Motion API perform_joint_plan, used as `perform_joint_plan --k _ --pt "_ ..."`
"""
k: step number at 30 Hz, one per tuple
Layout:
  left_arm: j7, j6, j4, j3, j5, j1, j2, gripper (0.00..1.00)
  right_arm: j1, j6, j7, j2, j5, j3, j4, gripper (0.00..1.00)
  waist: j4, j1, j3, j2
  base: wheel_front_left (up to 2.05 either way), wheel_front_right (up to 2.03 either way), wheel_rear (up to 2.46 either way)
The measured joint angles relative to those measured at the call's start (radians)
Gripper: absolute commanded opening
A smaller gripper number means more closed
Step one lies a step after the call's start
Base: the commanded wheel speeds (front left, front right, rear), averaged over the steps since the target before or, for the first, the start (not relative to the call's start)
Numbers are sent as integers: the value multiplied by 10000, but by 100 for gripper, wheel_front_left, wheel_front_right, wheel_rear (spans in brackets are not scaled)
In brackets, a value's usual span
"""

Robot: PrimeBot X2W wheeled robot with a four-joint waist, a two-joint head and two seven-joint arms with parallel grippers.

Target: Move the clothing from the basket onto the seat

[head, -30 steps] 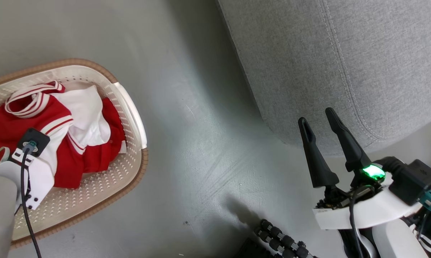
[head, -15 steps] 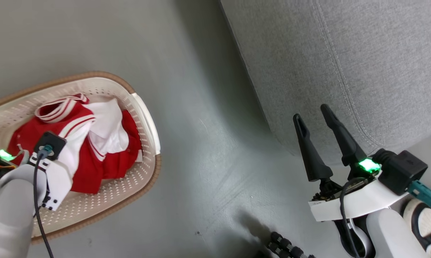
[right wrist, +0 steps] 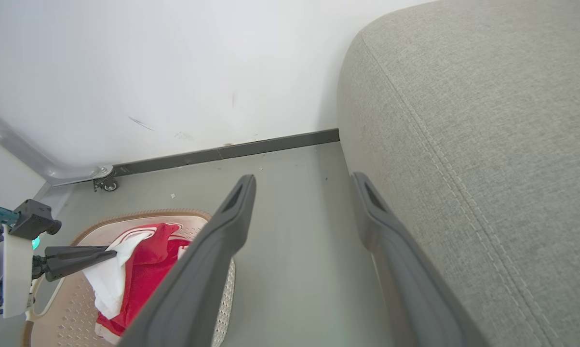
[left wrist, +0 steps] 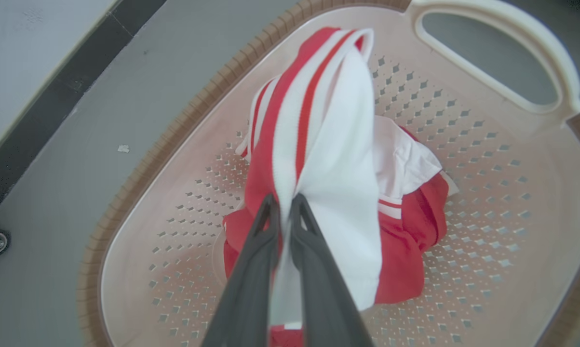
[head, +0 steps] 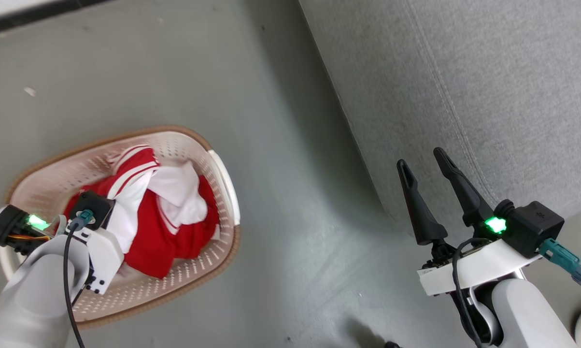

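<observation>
Over the basket [left wrist: 463,159], the left gripper [left wrist: 284,199] is clamped on a white-and-red fold of the clothing [left wrist: 343,193], the rest bunched inside; it may grip only the top. The right gripper [head: 420,159] hovers beside the seat [head: 488,72], fingers apart and empty. Lifting out is in hand; next it must clear the rim and cross to the seat.

Bare floor [head: 295,203] between basket [head: 174,142] and seat [head: 488,72]: open passage. Basket rim rings clothing [head: 169,232]; seat flank walls right.
</observation>
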Motion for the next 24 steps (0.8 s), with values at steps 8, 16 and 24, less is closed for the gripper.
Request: perform_joint_plan --k 8,16,24 --pt "-161 12 -263 146 -293 435 -341 0 3 0 0 -17 -113 -138 387 100 367 0 -903 0 0 0 0" --pt "-176 25 -1026 353 -644 858 -660 0 61 0 0 -29 -176 -318 851 100 715 0 -1832 0 0 0 0" --pt "-176 25 -2577 493 -882 1219 -849 0 151 0 0 -36 -219 -514 1147 100 1003 -1 -2636 0 0 0 0"
